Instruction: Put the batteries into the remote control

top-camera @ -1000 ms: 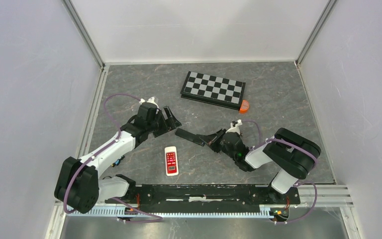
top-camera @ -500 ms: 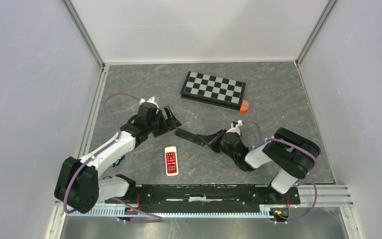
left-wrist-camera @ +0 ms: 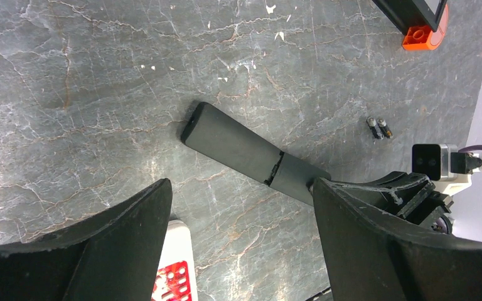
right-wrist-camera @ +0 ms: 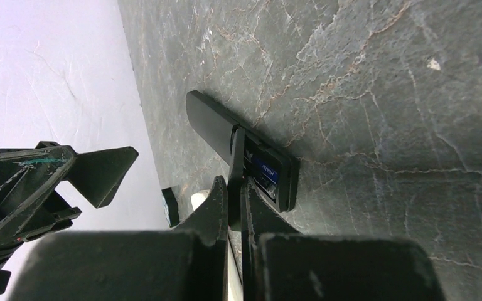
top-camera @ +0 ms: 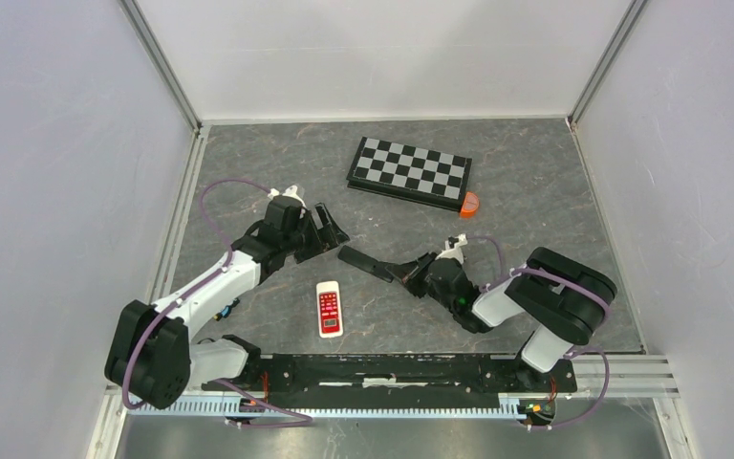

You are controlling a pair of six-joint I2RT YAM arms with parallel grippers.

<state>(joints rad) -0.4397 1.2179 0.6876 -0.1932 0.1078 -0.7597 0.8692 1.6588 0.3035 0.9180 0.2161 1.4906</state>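
A black remote (top-camera: 365, 261) lies back-up in the middle of the table. It also shows in the left wrist view (left-wrist-camera: 235, 145) and the right wrist view (right-wrist-camera: 210, 122). My right gripper (right-wrist-camera: 233, 188) is shut on the remote's thin battery cover (right-wrist-camera: 236, 153), which is held edge-up over the open compartment. A blue-labelled cell (right-wrist-camera: 266, 169) lies inside the compartment. Two loose batteries (left-wrist-camera: 380, 127) lie side by side on the table beyond the remote. My left gripper (left-wrist-camera: 240, 185) is open and empty, hovering left of the remote (top-camera: 330, 229).
A white remote with a red keypad (top-camera: 329, 309) lies near the front, clear of my left fingers (left-wrist-camera: 176, 269). A folded chessboard (top-camera: 409, 172) and an orange piece (top-camera: 469, 204) lie at the back. Grey walls close both sides.
My right gripper has shifted slightly at the remote's near end, still pinching the cover. The left arm and the white remote have not moved.
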